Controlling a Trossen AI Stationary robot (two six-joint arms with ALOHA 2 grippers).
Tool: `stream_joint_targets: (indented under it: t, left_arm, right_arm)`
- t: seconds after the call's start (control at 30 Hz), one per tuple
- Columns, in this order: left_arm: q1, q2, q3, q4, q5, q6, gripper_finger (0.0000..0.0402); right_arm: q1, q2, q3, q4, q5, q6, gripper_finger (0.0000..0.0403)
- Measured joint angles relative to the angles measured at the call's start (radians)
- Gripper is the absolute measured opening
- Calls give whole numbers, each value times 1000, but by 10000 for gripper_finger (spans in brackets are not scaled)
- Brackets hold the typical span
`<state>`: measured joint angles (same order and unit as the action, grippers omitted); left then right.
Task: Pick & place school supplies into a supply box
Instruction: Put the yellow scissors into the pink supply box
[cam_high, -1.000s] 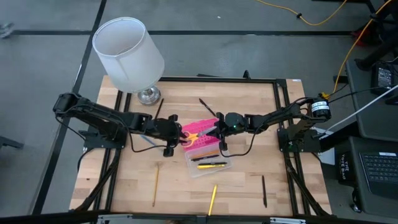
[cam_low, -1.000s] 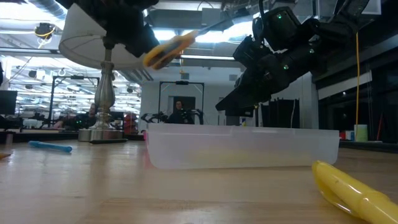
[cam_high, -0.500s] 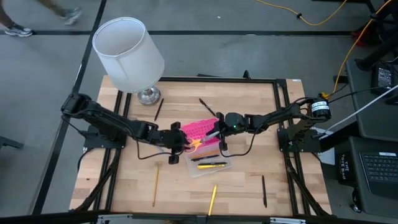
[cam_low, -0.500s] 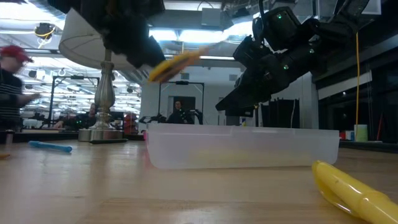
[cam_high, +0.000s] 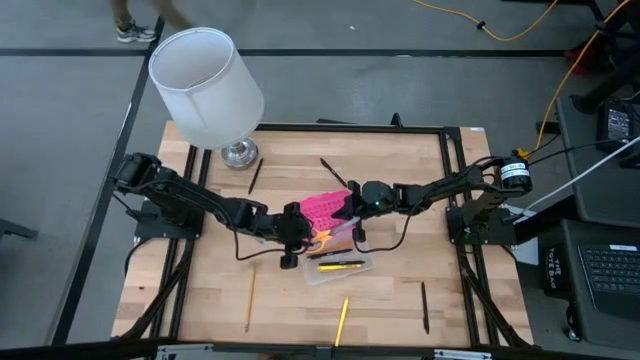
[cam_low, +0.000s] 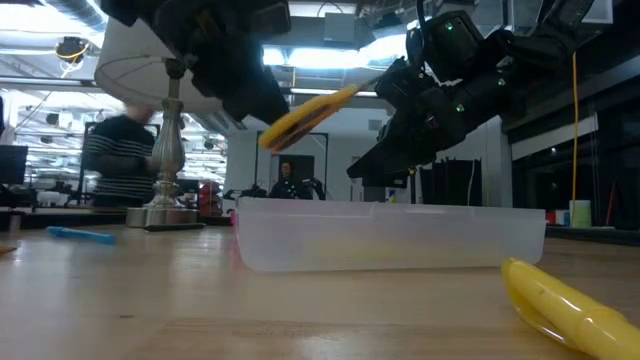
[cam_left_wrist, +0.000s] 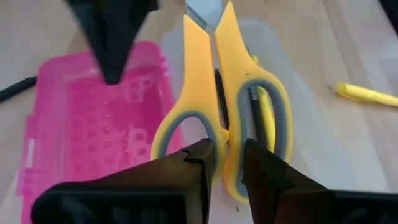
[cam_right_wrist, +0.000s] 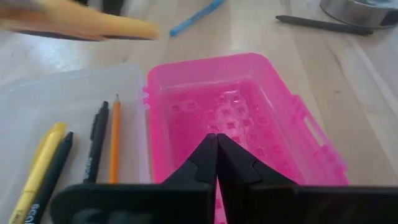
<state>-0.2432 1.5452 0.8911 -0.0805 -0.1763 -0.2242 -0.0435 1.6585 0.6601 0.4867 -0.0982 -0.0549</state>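
The supply box lies open mid-table: pink lid (cam_high: 322, 208) toward the far side, clear base (cam_high: 340, 265) toward the near side. The base holds a yellow pen (cam_right_wrist: 36, 163), two black pens (cam_right_wrist: 95, 144) and an orange pencil (cam_right_wrist: 114, 143). My left gripper (cam_high: 298, 236) is shut on the yellow-handled scissors (cam_high: 325, 238), which hang above the box where lid and base meet. In the low view they show high over the base (cam_low: 305, 118). My right gripper (cam_high: 347, 212) is shut, its tips (cam_right_wrist: 216, 146) over the lid's inner face. My left gripper pinches the scissors between its two fingers on the handle's orange bar (cam_left_wrist: 227, 163), where the two finger loops meet. The fingers come slanting down from the table's left, along the scissors. The scissors are lifted clear, blades pointing away toward my right gripper. My right gripper's shut tips stand at the lid's inner face (cam_right_wrist: 224, 121); I cannot tell whether they touch it.
A white-shaded lamp (cam_high: 205, 85) stands at the far left on its metal foot (cam_high: 238, 153). Loose on the wood lie a pencil (cam_high: 249, 298), a yellow pen (cam_high: 342, 320), black pens (cam_high: 424, 305) (cam_high: 256, 175) and a blue pen (cam_low: 80, 236). A person (cam_low: 125, 165) passes behind the table.
My left gripper has carried the scissors down and toward the table's right and near edge, from over the lid's left side to over the seam between lid and base. It stayed shut on them. A person has walked across the background.
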Motion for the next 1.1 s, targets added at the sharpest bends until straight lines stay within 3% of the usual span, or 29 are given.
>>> stream_joint_targets:
  t: [0.67, 0.93, 1.1]
  left_arm:
    - [-120, -10, 9, -5, -24, 2, 53]
    - [-122, -10, 9, -55, -10, -1, 53]
    - [-100, -10, 9, -63, -2, 0, 53]
  right_arm:
    - [-5, 0, 0, 1, 1, 1, 12]
    - [-7, -3, 0, -2, 1, -2, 12]
    - [-34, -79, 0, -63, 0, 2, 12]
